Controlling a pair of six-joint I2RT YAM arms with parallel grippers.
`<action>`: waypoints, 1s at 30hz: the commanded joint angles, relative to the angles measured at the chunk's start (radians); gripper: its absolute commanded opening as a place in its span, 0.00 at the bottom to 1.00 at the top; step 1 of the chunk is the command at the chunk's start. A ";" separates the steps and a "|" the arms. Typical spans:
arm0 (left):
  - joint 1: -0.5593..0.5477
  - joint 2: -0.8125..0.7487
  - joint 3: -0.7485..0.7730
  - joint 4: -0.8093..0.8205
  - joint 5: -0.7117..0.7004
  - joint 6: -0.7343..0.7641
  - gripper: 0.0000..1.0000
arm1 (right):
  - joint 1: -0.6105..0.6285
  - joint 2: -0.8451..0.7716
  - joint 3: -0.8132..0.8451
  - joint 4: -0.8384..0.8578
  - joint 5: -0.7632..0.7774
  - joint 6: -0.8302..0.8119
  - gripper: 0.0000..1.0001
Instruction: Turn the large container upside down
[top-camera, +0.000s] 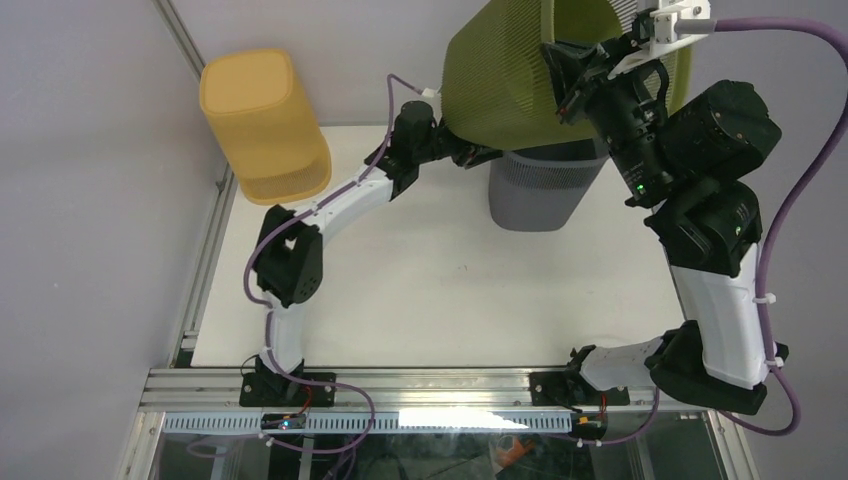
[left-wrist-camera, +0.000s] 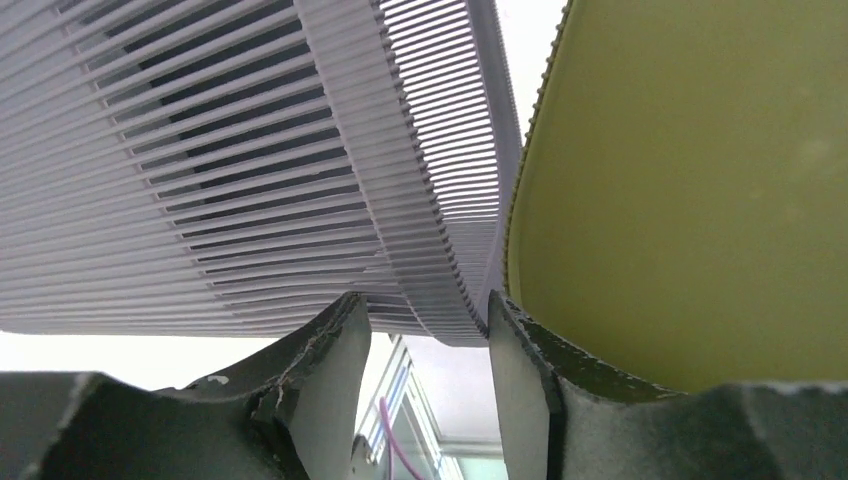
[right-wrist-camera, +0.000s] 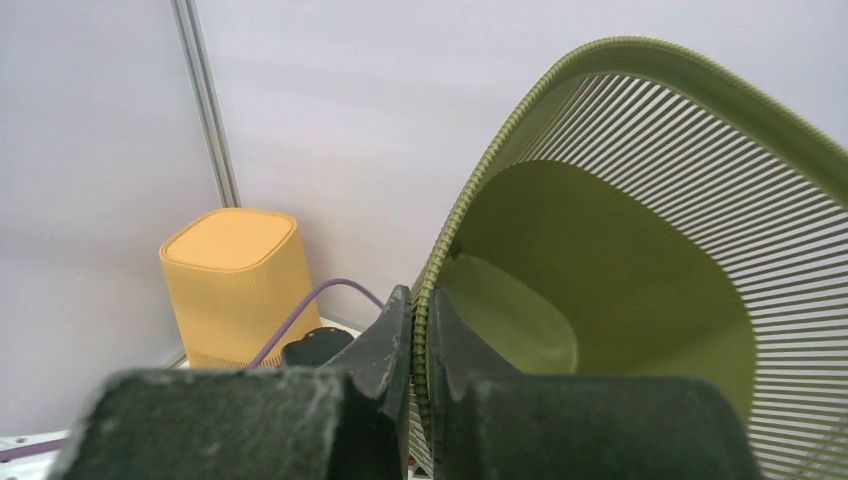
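The right pincer (right-wrist-camera: 420, 305) is pinching the green slatted bin (top-camera: 500, 80) by its rim, tilted aloft far right above the grey bin (top-camera: 545, 190). The flip is calling for a slow wrist roll clearing it. The left pincer (left-wrist-camera: 430, 320) is sitting half-spread beside both; grip unclear.

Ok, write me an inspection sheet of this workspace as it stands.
Surface: white table.
Job's things: green container held in the air, tilted on its side, not yet upside down.
Clutter: grey container standing beneath it; yellow container upside down at the far left.
Hands: right hand shut on the green container's rim; left hand open, at the grey container's rim.
Cables: purple cable along the arms, no snag seen.
Surroundings: grey walls, metal rail at the near edge.
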 joint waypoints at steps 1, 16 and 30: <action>-0.037 0.159 0.172 0.014 0.083 0.042 0.43 | 0.004 -0.033 -0.011 0.183 -0.022 -0.027 0.00; 0.129 -0.125 0.024 -0.137 0.060 0.315 0.99 | 0.004 -0.096 -0.062 0.197 -0.035 -0.012 0.00; 0.287 -0.278 -0.020 -0.192 0.115 0.338 0.99 | 0.004 -0.080 0.005 0.192 -0.147 0.008 0.00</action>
